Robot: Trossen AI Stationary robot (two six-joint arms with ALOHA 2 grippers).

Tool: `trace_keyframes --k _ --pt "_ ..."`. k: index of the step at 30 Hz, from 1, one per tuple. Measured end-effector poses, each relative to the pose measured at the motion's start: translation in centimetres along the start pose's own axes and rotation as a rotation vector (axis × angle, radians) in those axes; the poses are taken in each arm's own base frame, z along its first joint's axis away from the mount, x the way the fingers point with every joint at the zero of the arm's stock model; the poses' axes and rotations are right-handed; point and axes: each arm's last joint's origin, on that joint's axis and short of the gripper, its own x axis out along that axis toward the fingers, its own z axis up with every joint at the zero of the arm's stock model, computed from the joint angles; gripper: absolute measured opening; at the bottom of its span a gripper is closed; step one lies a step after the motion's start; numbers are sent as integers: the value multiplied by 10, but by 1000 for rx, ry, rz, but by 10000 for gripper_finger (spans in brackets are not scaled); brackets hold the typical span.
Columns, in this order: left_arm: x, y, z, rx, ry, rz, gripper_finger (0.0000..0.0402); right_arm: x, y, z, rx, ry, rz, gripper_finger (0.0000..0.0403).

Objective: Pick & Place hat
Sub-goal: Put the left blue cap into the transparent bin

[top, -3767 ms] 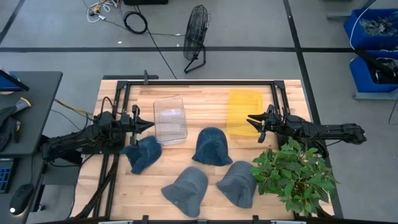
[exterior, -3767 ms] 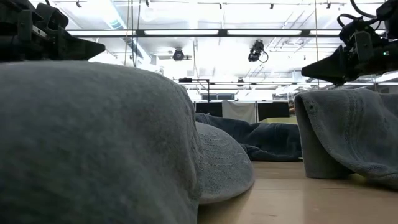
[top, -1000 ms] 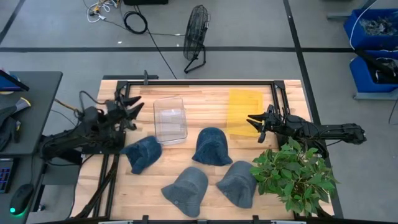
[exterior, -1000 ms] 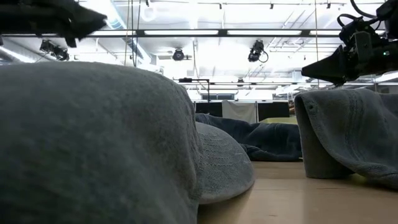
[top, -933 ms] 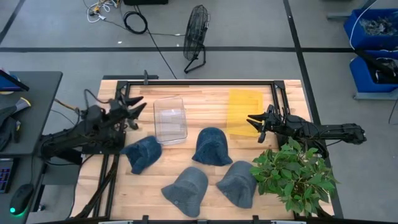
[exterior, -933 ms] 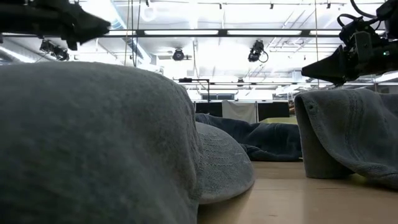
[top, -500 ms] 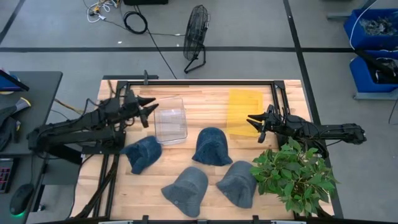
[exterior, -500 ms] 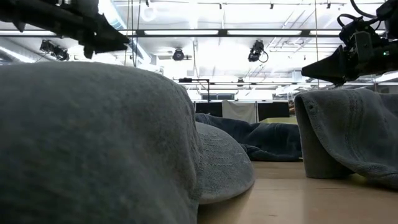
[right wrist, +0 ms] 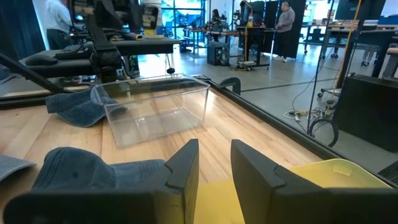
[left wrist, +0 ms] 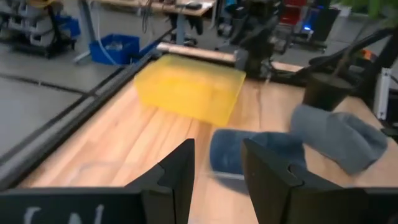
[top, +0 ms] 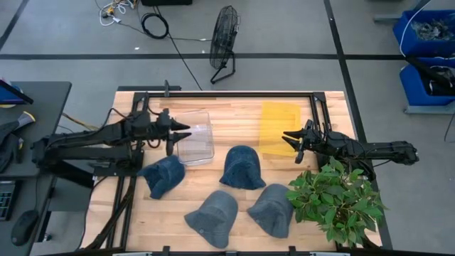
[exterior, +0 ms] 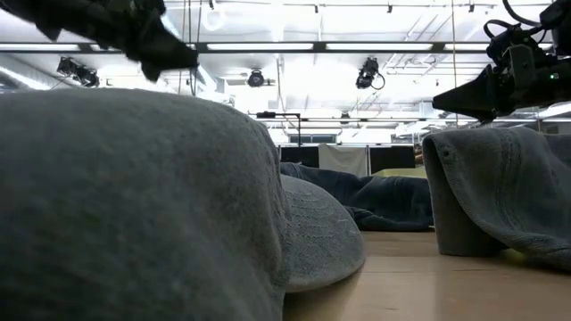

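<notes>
Several hats lie on the wooden table: a blue one point(top: 162, 176) at the left, a blue one point(top: 242, 167) in the middle, and two grey ones point(top: 213, 217) point(top: 272, 208) near the front edge. My left gripper point(top: 183, 132) hangs open above the left wall of the clear bin point(top: 195, 136), holding nothing. In the left wrist view its fingers point(left wrist: 180, 174) frame the middle blue hat point(left wrist: 258, 155). My right gripper point(top: 287, 136) waits open over the near right corner of the yellow bin point(top: 279, 128), also with nothing in it.
A potted plant point(top: 334, 199) fills the table's front right corner, beside the right arm. A black metal frame point(top: 227, 93) runs along the far and side edges. Bare wood shows between the two bins and the hats.
My left gripper has travelled toward the table's right edge, from beside the table's left frame to above the clear bin's left wall. The hats have stayed where they were, and the right arm has kept still.
</notes>
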Motion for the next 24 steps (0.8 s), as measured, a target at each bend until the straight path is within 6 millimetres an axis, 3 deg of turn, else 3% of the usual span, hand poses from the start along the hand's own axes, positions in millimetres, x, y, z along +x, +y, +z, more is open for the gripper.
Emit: trace_keyframes --k 3,8,13,17,24 --pt "-14 -6 20 58 29 -24 137 0 0 0 0 0 -1 100" --pt "-42 -13 32 37 303 12 151 0 0 0 0 0 -1 100" --pt "-70 -18 21 -112 635 56 153 0 0 0 0 0 -1 100" --pt "-82 -19 11 -184 793 101 150 0 0 0 0 0 0 100" --pt "-68 -23 -23 -170 881 120 160 0 0 0 0 0 0 100"
